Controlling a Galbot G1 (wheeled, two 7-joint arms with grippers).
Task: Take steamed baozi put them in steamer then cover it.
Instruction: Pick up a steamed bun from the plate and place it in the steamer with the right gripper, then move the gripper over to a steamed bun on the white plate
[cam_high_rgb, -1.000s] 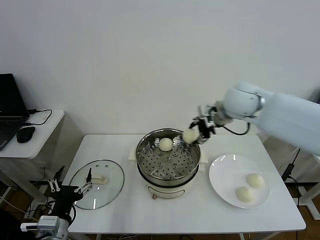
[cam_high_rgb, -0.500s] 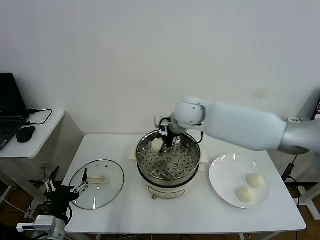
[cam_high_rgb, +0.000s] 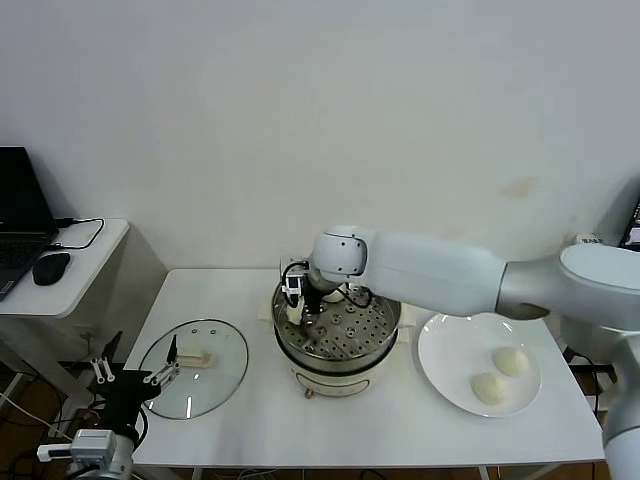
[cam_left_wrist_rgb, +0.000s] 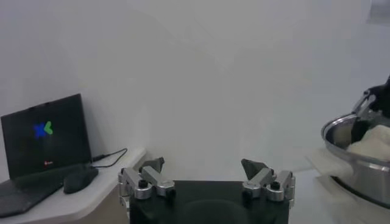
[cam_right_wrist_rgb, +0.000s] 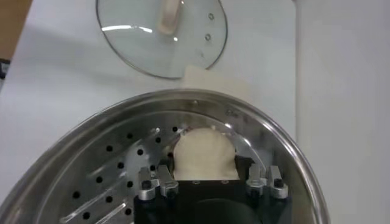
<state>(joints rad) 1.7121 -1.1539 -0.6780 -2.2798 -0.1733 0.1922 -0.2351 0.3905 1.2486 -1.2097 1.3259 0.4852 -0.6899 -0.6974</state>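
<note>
The steamer (cam_high_rgb: 345, 352) stands mid-table on its cream base. My right gripper (cam_high_rgb: 300, 300) is shut on a baozi (cam_high_rgb: 294, 312) and holds it low inside the basket, by its left rim. In the right wrist view the baozi (cam_right_wrist_rgb: 204, 155) sits between the jaws of that gripper (cam_right_wrist_rgb: 205, 165), over the steamer's perforated bottom (cam_right_wrist_rgb: 116, 164). Two baozi (cam_high_rgb: 511, 361) (cam_high_rgb: 487, 387) lie on the white plate (cam_high_rgb: 450, 350). The cover (cam_high_rgb: 193, 367) lies flat on the table to the left; it also shows in the right wrist view (cam_right_wrist_rgb: 161, 33). My left gripper (cam_high_rgb: 135, 378) is open at the table's front left, near the cover.
A side table at the far left holds a laptop (cam_high_rgb: 20, 225) and a mouse (cam_high_rgb: 50, 268). The left wrist view shows my open left gripper (cam_left_wrist_rgb: 202, 165), the laptop (cam_left_wrist_rgb: 42, 134) and the steamer's rim (cam_left_wrist_rgb: 350, 125). My right arm spans over the steamer from the right.
My right gripper has carried the baozi leftward across the steamer and lowered it to the basket's left side. The left arm has hardly moved.
</note>
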